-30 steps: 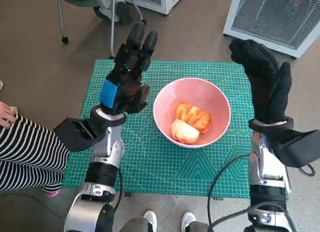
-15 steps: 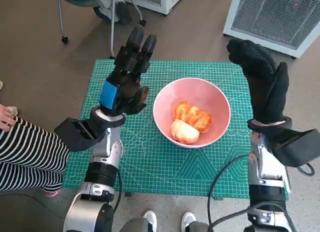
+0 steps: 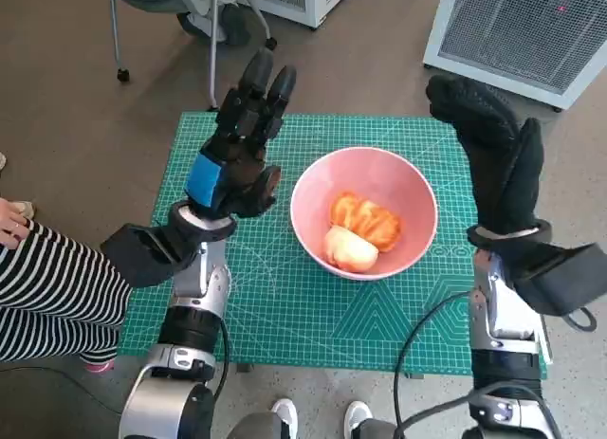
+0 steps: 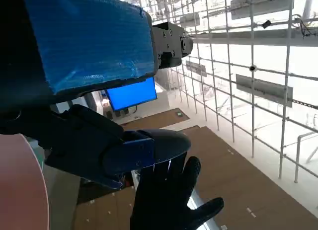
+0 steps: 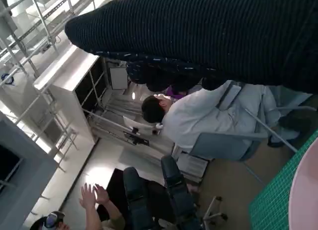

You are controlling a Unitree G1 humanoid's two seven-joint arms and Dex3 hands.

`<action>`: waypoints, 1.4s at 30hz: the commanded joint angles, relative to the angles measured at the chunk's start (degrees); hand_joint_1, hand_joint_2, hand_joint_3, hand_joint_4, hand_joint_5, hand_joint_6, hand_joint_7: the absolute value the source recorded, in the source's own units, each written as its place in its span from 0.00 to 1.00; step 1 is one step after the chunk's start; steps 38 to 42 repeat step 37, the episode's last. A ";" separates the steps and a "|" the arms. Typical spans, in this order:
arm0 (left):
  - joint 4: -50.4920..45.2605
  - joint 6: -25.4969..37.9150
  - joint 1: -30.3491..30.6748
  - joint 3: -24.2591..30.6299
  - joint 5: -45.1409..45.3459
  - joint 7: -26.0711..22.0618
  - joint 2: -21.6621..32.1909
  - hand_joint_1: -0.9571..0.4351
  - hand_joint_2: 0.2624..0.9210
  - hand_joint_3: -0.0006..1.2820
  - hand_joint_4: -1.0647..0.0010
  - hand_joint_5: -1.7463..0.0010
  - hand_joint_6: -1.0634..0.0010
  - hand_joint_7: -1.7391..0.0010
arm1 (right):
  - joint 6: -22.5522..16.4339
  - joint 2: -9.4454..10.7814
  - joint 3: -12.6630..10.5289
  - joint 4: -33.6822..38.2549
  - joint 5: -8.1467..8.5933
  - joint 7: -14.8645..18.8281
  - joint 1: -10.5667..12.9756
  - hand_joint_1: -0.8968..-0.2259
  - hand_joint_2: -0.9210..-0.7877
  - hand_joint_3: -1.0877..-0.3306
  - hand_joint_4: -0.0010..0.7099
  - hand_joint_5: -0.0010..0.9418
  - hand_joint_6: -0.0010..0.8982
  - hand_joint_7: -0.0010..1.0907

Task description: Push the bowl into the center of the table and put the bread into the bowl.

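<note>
Both hands have barely moved over the past second, while the pink bowl [image 3: 364,211] has stayed put near the middle of the green mat [image 3: 285,297]. Left hand [image 3: 237,155] and right hand [image 3: 498,159] hover raised on either side of it, fingers spread, holding nothing. Two pieces of bread [image 3: 363,230] lie touching inside the bowl, their long axes running roughly from upper left to lower right. With the task apparently complete, the sensible course is a clean retreat without clipping the rim.
</note>
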 commanded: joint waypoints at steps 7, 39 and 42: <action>1.13 -0.04 -0.81 0.28 -0.26 -0.54 0.32 0.21 1.00 0.43 1.00 1.00 0.99 0.99 | -0.22 0.72 -0.40 2.39 0.74 1.18 -0.16 0.29 0.00 0.53 0.23 0.01 0.08 0.34; -0.48 2.45 -0.39 -0.34 0.13 0.64 0.11 0.20 1.00 0.41 1.00 1.00 0.96 0.98 | -0.77 1.32 -1.25 2.34 1.15 2.43 0.24 0.28 0.00 0.53 0.23 0.00 0.09 0.34; -0.48 2.45 -0.39 -0.34 0.13 0.64 0.11 0.20 1.00 0.41 1.00 1.00 0.96 0.98 | -0.77 1.32 -1.25 2.34 1.15 2.43 0.24 0.28 0.00 0.53 0.23 0.00 0.09 0.34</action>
